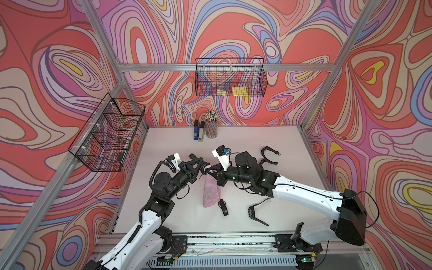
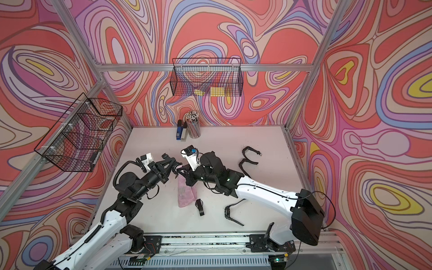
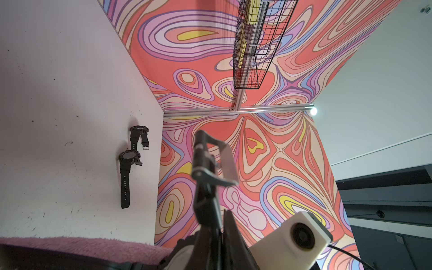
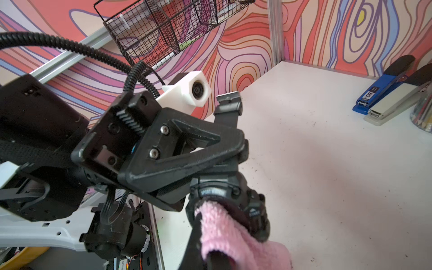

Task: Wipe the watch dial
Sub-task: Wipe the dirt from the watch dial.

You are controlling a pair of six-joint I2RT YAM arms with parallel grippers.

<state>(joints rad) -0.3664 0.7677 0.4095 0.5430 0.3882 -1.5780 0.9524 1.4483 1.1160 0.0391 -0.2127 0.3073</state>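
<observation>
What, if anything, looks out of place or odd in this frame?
Nothing spilled or visibly broken. Spare watches lie scattered on the table: a pair by the right wall, another near the front, straps splayed. Dark specks dot the tabletop.

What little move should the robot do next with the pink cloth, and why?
Probably a short sideways rub of the pink cloth across the watch. The left pincer is shut on the watch and holds it up. The right pincer is shut on the cloth and presses a fold of it against the watch's face. So a small wiping stroke looks like the natural next move.
</observation>
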